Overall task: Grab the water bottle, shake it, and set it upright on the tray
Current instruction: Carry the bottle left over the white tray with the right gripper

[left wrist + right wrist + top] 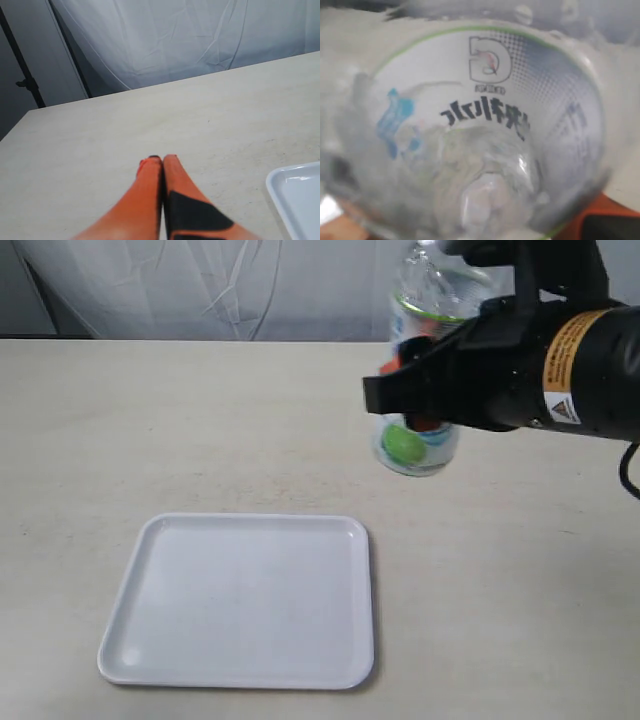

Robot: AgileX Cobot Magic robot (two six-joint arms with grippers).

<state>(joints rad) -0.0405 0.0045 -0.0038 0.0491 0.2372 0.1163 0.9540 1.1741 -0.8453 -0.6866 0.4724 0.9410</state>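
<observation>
- The water bottle (412, 448) is in the grasp of the right gripper (415, 390), at about 1 o'clock from the tray (240, 600) in the exterior view and well apart from it.
- The right arm reaches in from 3 o'clock, and its jaws are clamped across the bottle's middle over the label. The clear shoulder shows above them, and the green circle and the base below.
- The bottle stands roughly upright and looks blurred. Its top runs out at the 12 o'clock edge, so the cap cannot be made out.
- The base appears to hang clear of the table (200, 420), though this is hard to tell for sure.
- In the right wrist view the bottle (480, 125) fills nearly the whole picture, top towards the camera, with an orange finger (600, 220) just beside it.
- The left gripper (161, 162) has its orange fingers pressed together with nothing between them. It sits over bare table, with a corner of the tray (300, 195) nearby.
</observation>
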